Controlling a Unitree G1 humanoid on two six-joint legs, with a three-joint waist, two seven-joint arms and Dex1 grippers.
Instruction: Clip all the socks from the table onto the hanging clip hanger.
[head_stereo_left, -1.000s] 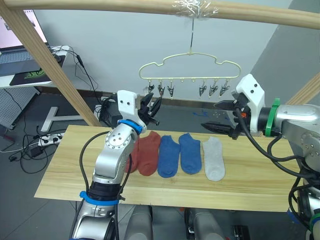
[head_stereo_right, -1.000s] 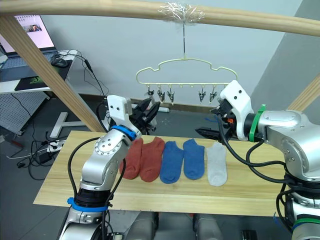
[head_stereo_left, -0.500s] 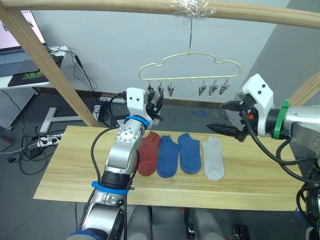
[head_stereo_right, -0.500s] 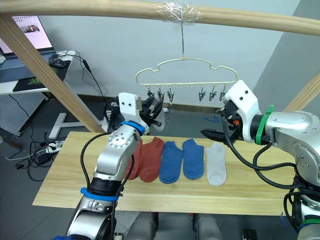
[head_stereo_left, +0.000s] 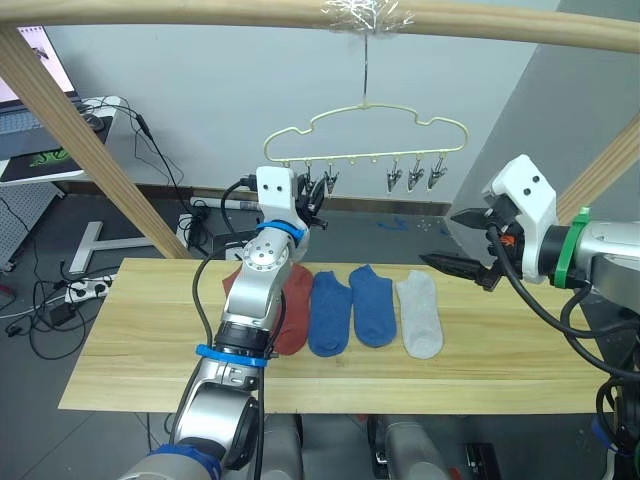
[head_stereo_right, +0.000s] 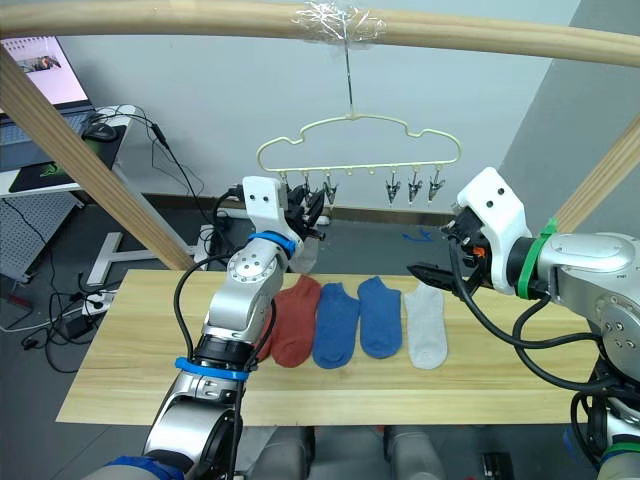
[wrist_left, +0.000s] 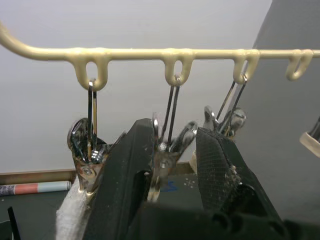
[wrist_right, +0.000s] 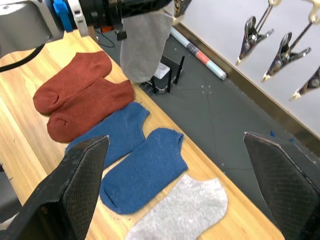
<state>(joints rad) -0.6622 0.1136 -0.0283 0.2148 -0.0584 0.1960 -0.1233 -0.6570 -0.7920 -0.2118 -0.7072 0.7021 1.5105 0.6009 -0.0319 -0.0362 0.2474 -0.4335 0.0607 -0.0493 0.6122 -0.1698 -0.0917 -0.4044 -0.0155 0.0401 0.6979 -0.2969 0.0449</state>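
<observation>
Socks: five flat on surface (head_stereo_left: 120, 340) – 2 red (head_stereo_right: 296, 320), 2 blue (head_stereo_right: 358, 318), 1 grey (head_stereo_right: 426, 326); sixth grey sock (wrist_right: 145, 42) hangs on clip hanger (head_stereo_left: 365, 140), leftmost clip.
L gripper (wrist_left: 172, 150): fingers astride 2nd clip (wrist_left: 170, 145); squeeze state – cannot tell.
R gripper (head_stereo_left: 455, 240): jaws apart, empty; grey sock at 7 o'clock, well below.
Step tip: hold clip steady, seat cuff deep before release.

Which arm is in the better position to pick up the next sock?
The right. Its claw is open and empty, well above the grey sock and off to its side, while the left claw sits around a clip on the hanger.
</observation>
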